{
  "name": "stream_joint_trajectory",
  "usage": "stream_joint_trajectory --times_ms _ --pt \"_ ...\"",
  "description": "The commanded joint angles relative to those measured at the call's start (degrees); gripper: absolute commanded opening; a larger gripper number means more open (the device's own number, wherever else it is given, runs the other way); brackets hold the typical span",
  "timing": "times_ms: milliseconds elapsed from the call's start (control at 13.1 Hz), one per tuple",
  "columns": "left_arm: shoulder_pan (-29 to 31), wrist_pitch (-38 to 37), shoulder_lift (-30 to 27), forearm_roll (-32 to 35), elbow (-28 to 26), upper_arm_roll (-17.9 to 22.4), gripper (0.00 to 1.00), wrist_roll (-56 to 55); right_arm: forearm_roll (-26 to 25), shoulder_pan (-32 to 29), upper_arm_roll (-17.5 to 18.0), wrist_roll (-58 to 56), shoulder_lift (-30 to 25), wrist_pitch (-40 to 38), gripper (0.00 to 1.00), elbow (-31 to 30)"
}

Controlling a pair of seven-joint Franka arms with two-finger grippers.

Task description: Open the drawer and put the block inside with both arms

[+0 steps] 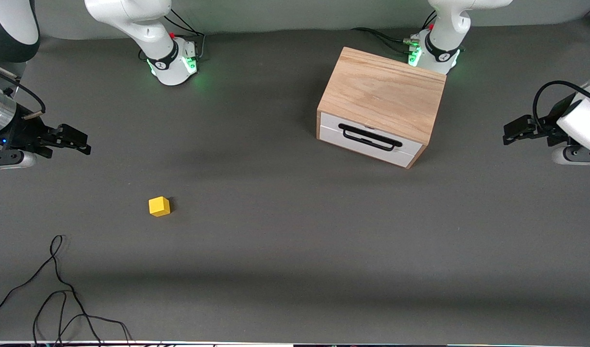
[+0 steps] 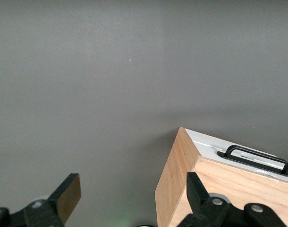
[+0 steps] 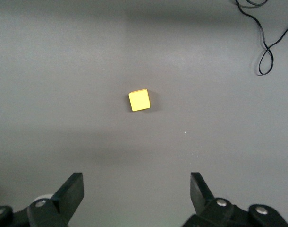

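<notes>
The wooden cabinet point(image 1: 382, 94) stands toward the left arm's end of the table, its white drawer point(image 1: 369, 140) shut, with the black bar handle point(image 1: 369, 137) facing the front camera. It also shows in the left wrist view point(image 2: 215, 182). The yellow block point(image 1: 159, 206) lies on the grey table toward the right arm's end, nearer the front camera; it shows in the right wrist view point(image 3: 139, 100). My left gripper point(image 1: 509, 134) is open and empty, up in the air past the cabinet's side. My right gripper point(image 1: 83, 144) is open and empty, up in the air at the table's end.
Loose black cables point(image 1: 59, 299) lie on the table by the front edge at the right arm's end; they also show in the right wrist view point(image 3: 266, 42). The arms' bases point(image 1: 174, 65) glow green along the table's back edge.
</notes>
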Motion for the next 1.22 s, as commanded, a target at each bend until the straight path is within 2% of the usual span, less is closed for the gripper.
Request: stream_joint_trajectory --times_ms 0,685,1141 --pt "-0.70 -1.10 -0.55 0.55 -0.34 0.41 1.00 0.66 -0.44 -0.62 0.83 0.86 -0.12 0.12 1.00 0.09" --pt "-0.70 -1.10 -0.55 0.55 -0.34 0.32 1.00 0.66 -1.15 -0.44 0.74 0.42 0.94 0.29 1.00 -0.17" --pt "-0.70 -1.10 -0.55 0.55 -0.25 0.32 1.00 0.75 -1.15 -0.35 0.74 0.25 3.92 2.83 1.00 -0.52"
